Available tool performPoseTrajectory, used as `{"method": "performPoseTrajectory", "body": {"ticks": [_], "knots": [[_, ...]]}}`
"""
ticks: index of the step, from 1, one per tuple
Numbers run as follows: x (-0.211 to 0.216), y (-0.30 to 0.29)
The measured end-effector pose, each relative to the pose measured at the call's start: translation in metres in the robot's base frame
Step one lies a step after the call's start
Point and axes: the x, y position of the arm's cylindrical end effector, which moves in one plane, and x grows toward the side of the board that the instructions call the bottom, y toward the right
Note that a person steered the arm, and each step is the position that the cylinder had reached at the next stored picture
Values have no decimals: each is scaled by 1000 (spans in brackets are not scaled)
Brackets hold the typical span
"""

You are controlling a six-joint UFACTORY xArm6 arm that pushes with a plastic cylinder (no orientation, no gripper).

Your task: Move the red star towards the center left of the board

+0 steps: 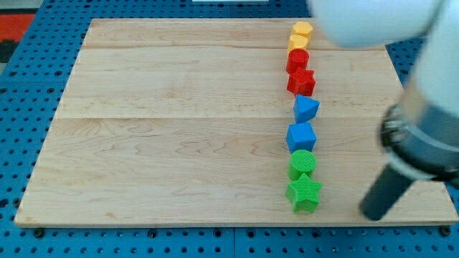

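In the single camera view, eight small plastic blocks stand in one column down the right half of the pale wooden board (179, 129), likely a tidy starting line-up that leaves the wide left half free as room to push into. From the top run a yellow hexagonal block (302, 30), a second yellow block (297, 42) just below it, a red rounded block (297, 59), the red star-shaped block (302, 82), a blue wedge-like block (306, 109), a blue cube-like block (301, 136), a green round block (303, 163) and a green star-shaped block (304, 193). The red star touches the red rounded block above it and sits just above the blue wedge, so neighbours hem it in at 12 and 6 o'clock. My tip (374, 213) is a plain dark rod with nothing to spread or pinch; it is moving near the board's lower right edge, touching no block. The red star lies at about 11 o'clock from my tip, well apart. Its goal lies toward 9 o'clock, so I judge the rod must first come round to the star's 3 o'clock side.
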Motion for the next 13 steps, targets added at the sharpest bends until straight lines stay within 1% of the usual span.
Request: {"method": "performPoseTrajectory", "body": {"ticks": [1,2,5,6,7,8,9,10,11,12,13], "knots": [[-85,38],[-163,37],[-237,12],[-238,-16],[-210,-41],[-207,-86],[-208,-103],[-208,-103],[-224,-122],[-223,-203],[-218,-180]]}}
